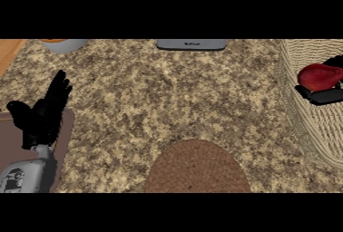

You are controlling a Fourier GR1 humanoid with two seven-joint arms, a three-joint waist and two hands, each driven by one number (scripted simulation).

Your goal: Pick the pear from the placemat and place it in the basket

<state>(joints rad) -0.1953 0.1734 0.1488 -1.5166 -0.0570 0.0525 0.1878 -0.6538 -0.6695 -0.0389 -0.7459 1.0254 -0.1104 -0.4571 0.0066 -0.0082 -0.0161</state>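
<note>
The right hand (326, 93) is holding the red pear (319, 76) over the wicker basket (315, 131) at the worktop's right edge, its black fingers curling round the fruit from below and behind. The round brown placemat (197, 167) at the near edge is lying bare, so the placing step is judged under way. The next move calls for lowering the pear onto the basket floor and spreading the fingers. The left hand (41, 118) is resting open, fingers up, near the left edge.
</note>
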